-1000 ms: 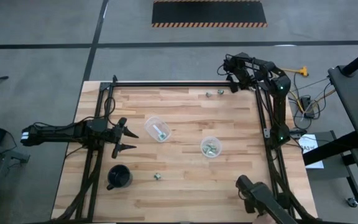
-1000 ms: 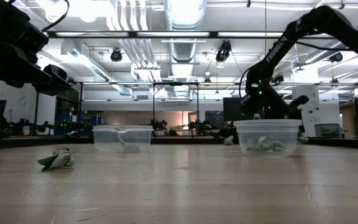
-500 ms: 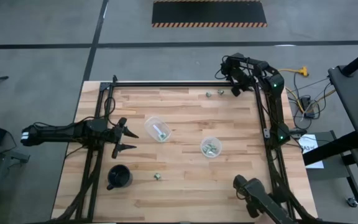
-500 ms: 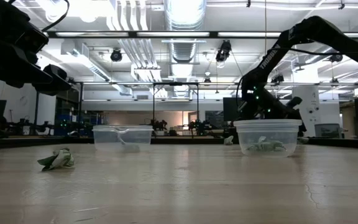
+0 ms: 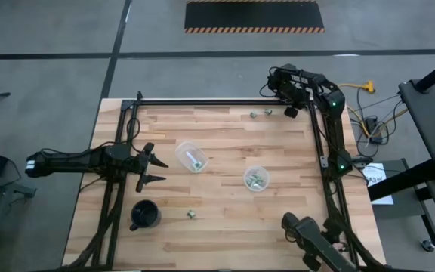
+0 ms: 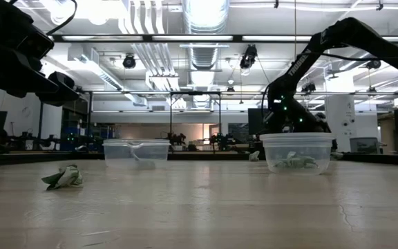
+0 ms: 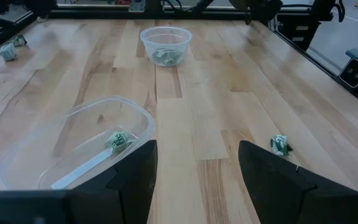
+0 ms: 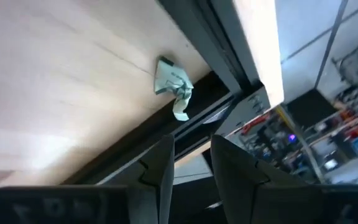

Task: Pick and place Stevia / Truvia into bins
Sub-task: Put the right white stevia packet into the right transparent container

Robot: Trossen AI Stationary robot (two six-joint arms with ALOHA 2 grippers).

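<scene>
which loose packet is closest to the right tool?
The packet at the table's far edge, just left of the right tool. Its neighbour lies a bit farther left, and the third loose one sits near the black cup.

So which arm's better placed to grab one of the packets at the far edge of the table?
Probably the right. Its gripper hangs open over the far right corner, beside the two loose packets there. The left gripper waits by the left bin, far away.
</scene>
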